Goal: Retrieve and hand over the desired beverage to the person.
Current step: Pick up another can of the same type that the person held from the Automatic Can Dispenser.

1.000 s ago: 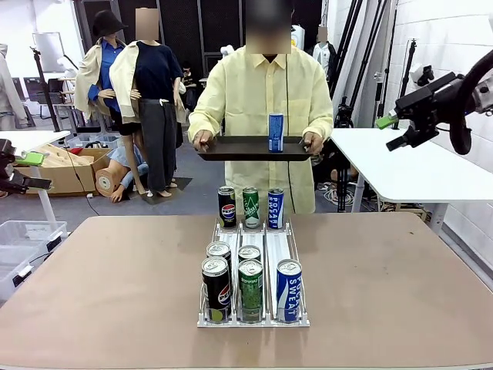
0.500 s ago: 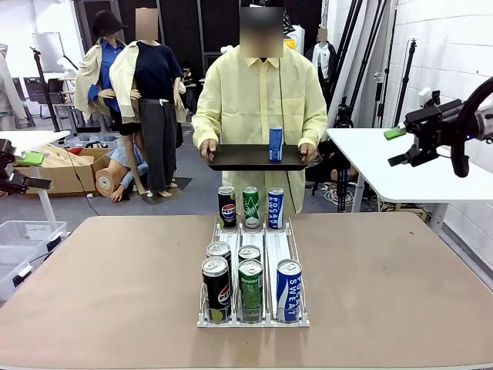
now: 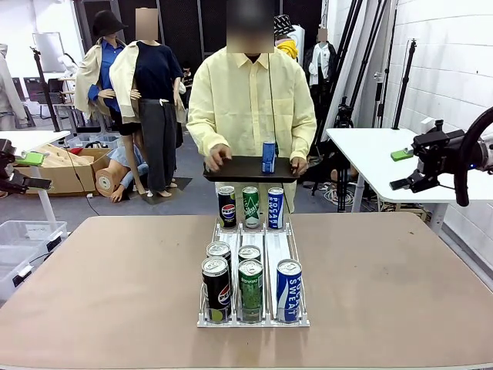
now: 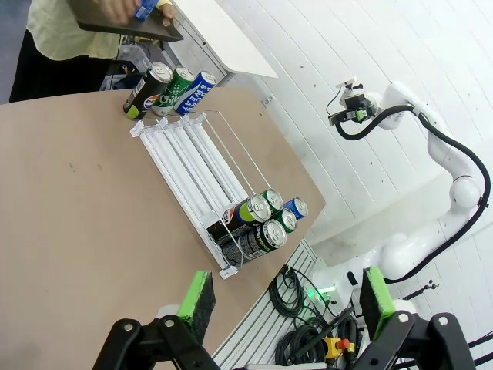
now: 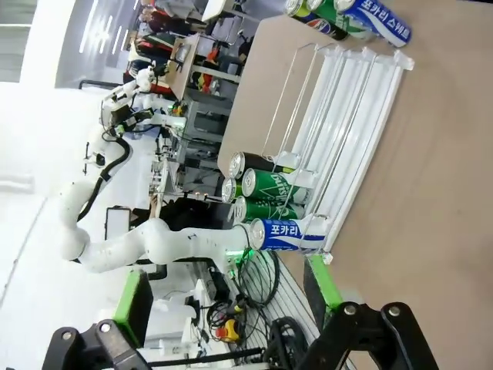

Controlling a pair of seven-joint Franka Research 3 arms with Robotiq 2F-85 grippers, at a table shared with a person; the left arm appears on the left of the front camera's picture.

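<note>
The person (image 3: 250,100) stands at the far side holding a black tray (image 3: 239,169) with a blue can (image 3: 268,156) upright on it. On the table a wire rack (image 3: 276,250) holds black, green and blue cans: three at its far end (image 3: 251,206) and several at the near end (image 3: 250,289). My left gripper (image 3: 31,171) hangs open off the table's left edge, holding nothing. My right gripper (image 3: 400,169) is open and bare, high to the right over a white table. The left wrist view has its fingers (image 4: 196,304) apart with the rack (image 4: 192,162) beyond them. The right wrist view also has spread fingers (image 5: 132,308) and the cans (image 5: 269,200).
A white side table (image 3: 385,166) stands at the right behind my right gripper. Boxes and a clear bin (image 3: 27,235) sit on the floor at the left. The brown tabletop (image 3: 115,285) lies bare on both sides of the rack.
The person has lowered the tray and shifted a little left. My right gripper has dropped lower and drawn back to the right. The left arm has not moved.
</note>
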